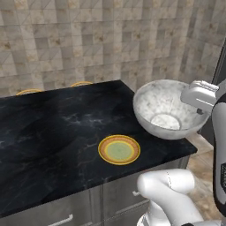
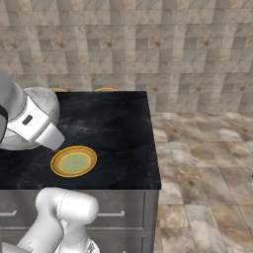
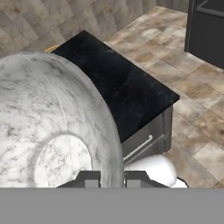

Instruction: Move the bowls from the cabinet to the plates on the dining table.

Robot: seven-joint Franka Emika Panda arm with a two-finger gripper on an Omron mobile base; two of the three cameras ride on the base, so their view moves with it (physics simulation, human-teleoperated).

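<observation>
My gripper (image 1: 199,108) is shut on the rim of a marbled whitish-grey bowl (image 1: 167,110), which hangs tilted in the air above the right end of the dining table (image 1: 44,132). In the hand view the bowl (image 3: 52,122) lies on the left, and the rim sits between the two fingertips of the gripper (image 3: 112,179). An orange-yellow plate (image 1: 119,149) lies on the black marble top near the front edge, below and left of the bowl. From the right base view the plate (image 2: 73,161) is just beneath the gripper (image 2: 52,138) and bowl (image 2: 42,99). The cabinet is at the top right of the hand view.
Two yellow-rimmed stools stand behind the table's far edge by the tiled wall. Grey drawers (image 2: 123,212) front the table base. Tiled floor (image 2: 207,163) is to the right. The dark tall cabinet (image 3: 205,26) with a silver handle stands beyond it.
</observation>
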